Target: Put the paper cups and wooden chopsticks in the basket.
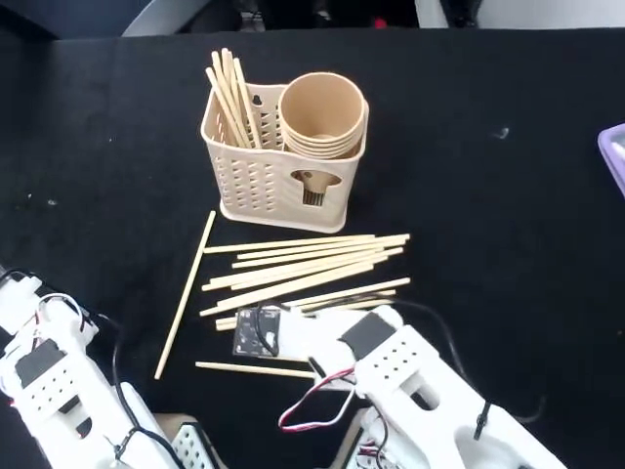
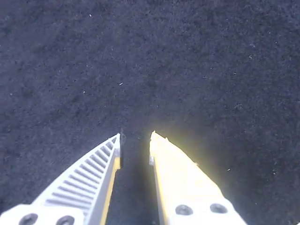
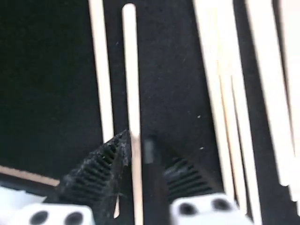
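My R gripper (image 3: 137,143) is just opening over one pale wooden chopstick (image 3: 131,70), 6 o'clock of beige perforated plastic basket (image 1: 256,186); L gripper (image 2: 135,138) jaws narrowly apart over black tablecloth (image 2: 187,56).

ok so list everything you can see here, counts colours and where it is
table: 1, black, under everything
basket: 1, beige, mid-table toward the back
cups: one stack, tan, in the basket's right compartment
basket chopsticks: about six, pale wood, upright in the left compartment
loose chopsticks: about a dozen, pale wood, flat on the table in front of the basket
purple thing: 1, cut off at the table's right edge
left arm: 1, white, near left corner
left claw: 1, white, open over bare table
right arm: 1, white, near the loose pile
right claw: 1, dark, just opening over a single chopstick
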You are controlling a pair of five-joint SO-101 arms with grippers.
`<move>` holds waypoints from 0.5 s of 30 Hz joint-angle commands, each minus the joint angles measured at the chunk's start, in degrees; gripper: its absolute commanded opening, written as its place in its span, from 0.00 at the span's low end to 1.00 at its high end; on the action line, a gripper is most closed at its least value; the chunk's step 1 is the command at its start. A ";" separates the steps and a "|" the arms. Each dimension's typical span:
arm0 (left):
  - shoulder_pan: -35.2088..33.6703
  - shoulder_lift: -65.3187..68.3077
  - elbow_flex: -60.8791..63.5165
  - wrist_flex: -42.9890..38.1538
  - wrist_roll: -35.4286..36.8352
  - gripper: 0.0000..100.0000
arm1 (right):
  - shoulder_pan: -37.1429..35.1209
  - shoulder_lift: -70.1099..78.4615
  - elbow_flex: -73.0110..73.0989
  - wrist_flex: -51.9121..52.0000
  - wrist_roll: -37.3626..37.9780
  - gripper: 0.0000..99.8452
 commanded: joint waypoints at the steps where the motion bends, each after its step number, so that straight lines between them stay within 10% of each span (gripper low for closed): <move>1: -0.22 -0.35 -2.77 -0.62 0.18 0.11 | 0.62 -1.10 -3.38 2.64 0.70 0.21; 15: -0.22 -0.35 -2.77 -0.62 0.09 0.11 | -10.81 -0.66 -3.21 4.84 -2.46 0.29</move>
